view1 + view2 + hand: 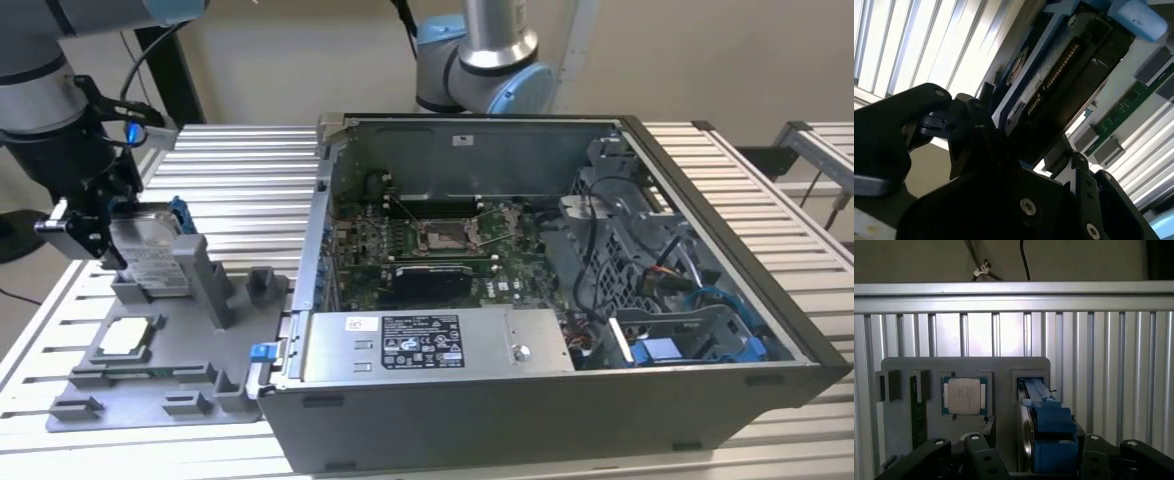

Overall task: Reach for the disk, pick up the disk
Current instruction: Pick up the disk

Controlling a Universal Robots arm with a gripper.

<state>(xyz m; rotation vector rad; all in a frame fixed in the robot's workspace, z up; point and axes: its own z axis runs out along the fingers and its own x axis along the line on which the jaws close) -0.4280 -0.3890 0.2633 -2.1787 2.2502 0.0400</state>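
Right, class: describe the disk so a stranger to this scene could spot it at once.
Find the open computer case; at the exterior view's left of it lies a grey fixture tray. The disk stands on edge in that tray: a silver metal slab with blue side rails, unlike the small flat square chip lying nearby.

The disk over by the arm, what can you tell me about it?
The disk is a silver metal slab with a white label and blue plastic side rails. It stands on edge, upright, in a slot of the gray holder on the slatted table, beside the open computer case. The arm's tool is right at its upper part.
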